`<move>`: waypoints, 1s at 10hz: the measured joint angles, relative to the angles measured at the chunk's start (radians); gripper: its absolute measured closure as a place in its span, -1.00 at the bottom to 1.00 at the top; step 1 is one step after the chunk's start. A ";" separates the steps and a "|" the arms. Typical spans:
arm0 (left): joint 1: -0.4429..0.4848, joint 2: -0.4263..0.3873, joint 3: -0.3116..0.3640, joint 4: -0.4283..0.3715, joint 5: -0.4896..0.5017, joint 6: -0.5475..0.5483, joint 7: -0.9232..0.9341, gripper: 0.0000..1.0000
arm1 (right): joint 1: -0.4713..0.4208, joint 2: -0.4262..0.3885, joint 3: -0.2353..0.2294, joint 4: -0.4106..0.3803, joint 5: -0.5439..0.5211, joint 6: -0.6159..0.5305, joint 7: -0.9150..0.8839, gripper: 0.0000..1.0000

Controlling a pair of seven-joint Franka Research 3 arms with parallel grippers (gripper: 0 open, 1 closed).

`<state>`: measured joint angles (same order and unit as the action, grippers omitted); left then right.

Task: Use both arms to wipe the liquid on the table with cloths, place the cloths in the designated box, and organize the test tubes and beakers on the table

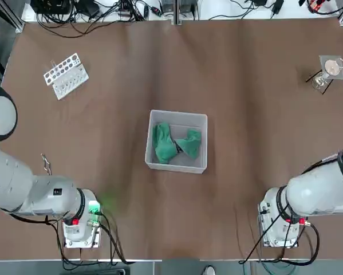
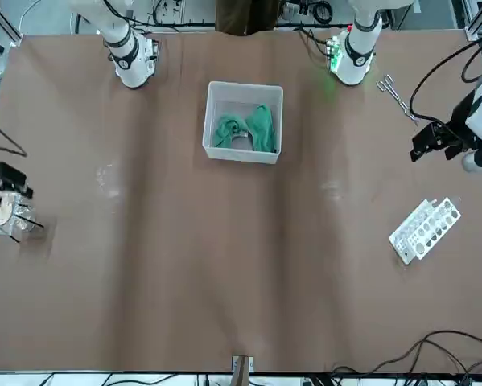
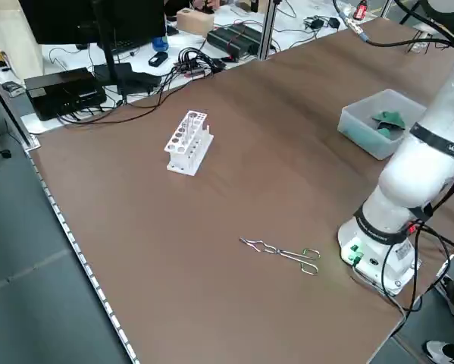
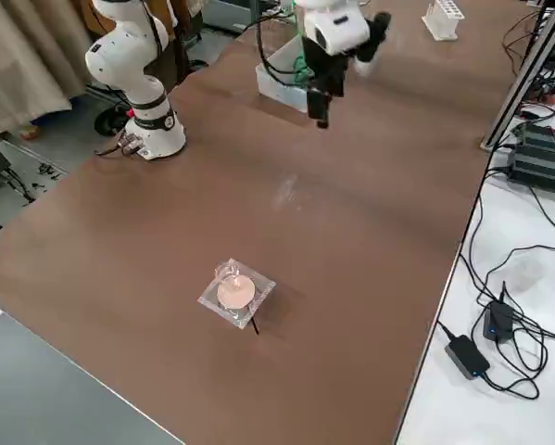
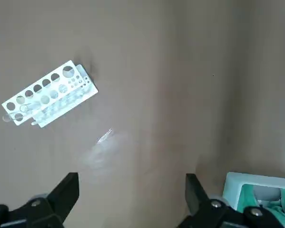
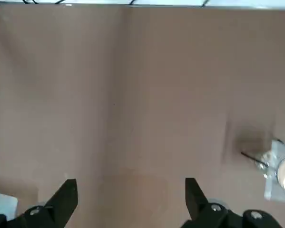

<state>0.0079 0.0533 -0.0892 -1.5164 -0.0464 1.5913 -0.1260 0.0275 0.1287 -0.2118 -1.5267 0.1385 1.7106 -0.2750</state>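
Cloths (image 1: 176, 144) already sit in your grey box (image 1: 177, 118) mid-table, so both spread-fingered, empty grippers, left (image 5: 131, 202) and right (image 6: 131, 202), hover high, seemingly to survey rack (image 1: 66, 75) and beaker (image 1: 330, 70) next.

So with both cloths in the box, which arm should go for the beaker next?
Right. The beaker stands at the table's far right edge, on the right arm's side, and the open right gripper already has it in its wrist view. The left gripper hangs open between the rack and the box.
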 joint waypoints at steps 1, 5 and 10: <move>0.000 0.000 0.000 0.000 0.000 0.000 0.000 -0.97 | 0.003 -0.028 0.007 0.004 -0.052 -0.039 0.016 -0.99; 0.001 0.000 0.016 0.000 0.000 0.000 0.005 -0.97 | 0.006 -0.052 0.021 0.057 -0.092 -0.097 0.113 -0.99; 0.001 0.000 0.016 0.000 0.000 0.000 0.005 -0.97 | 0.006 -0.007 0.019 0.061 -0.100 -0.042 0.127 -0.99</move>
<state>0.0092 0.0533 -0.0729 -1.5166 -0.0464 1.5913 -0.1213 0.0331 0.1216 -0.1923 -1.4655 0.0381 1.6685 -0.1483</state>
